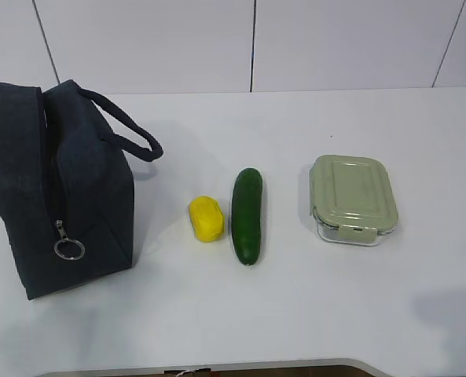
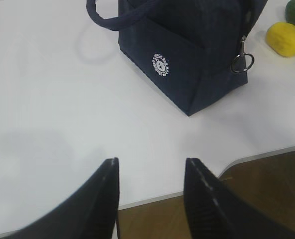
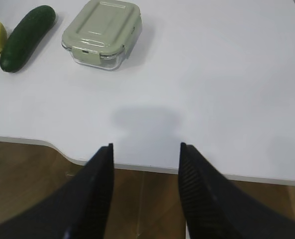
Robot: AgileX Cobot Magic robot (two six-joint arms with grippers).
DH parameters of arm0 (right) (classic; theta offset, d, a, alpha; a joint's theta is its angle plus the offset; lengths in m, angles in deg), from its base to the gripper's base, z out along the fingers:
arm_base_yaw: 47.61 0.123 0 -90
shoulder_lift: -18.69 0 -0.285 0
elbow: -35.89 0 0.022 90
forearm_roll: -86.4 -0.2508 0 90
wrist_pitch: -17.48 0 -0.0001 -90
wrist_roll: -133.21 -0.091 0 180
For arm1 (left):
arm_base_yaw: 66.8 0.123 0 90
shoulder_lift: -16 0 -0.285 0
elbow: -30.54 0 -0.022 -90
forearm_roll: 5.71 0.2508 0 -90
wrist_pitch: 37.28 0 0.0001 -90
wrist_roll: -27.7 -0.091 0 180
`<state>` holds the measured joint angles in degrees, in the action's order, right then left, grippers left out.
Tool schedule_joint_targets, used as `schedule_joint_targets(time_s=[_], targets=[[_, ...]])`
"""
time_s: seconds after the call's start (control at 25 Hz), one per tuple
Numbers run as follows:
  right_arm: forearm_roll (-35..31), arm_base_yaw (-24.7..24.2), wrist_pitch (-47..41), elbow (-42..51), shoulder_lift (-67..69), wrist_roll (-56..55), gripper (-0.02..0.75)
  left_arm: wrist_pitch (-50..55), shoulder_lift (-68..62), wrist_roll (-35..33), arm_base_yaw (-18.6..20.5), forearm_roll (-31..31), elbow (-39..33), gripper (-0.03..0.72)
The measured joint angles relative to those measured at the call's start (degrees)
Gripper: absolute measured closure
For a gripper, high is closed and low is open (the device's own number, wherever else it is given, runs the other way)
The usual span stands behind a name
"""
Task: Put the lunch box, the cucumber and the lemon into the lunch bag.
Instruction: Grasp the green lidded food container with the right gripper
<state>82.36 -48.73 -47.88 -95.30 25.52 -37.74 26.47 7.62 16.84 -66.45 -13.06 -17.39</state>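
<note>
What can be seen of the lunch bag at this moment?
The lunch bag is a boxy bag of dark navy fabric standing upright on the white table, at the left, apart from the lemon. Two loop handles rise from its top, one drooping toward the right. A zipper runs down its near end, open, with a silver ring pull hanging low. The left wrist view shows a small round white logo on one side. Neither gripper touches it.

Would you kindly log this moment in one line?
lunch bag: unzipped | lemon, cucumber, lunch box: on table | grippers: open, empty
</note>
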Motion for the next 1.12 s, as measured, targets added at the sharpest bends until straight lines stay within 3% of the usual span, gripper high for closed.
schedule_joint_targets(time_s=[1.12], targets=[[0.0,0.0,0.0,0.0,0.0,0.0,0.384,0.0,0.0,0.0,0.0,0.0,0.0,0.383]])
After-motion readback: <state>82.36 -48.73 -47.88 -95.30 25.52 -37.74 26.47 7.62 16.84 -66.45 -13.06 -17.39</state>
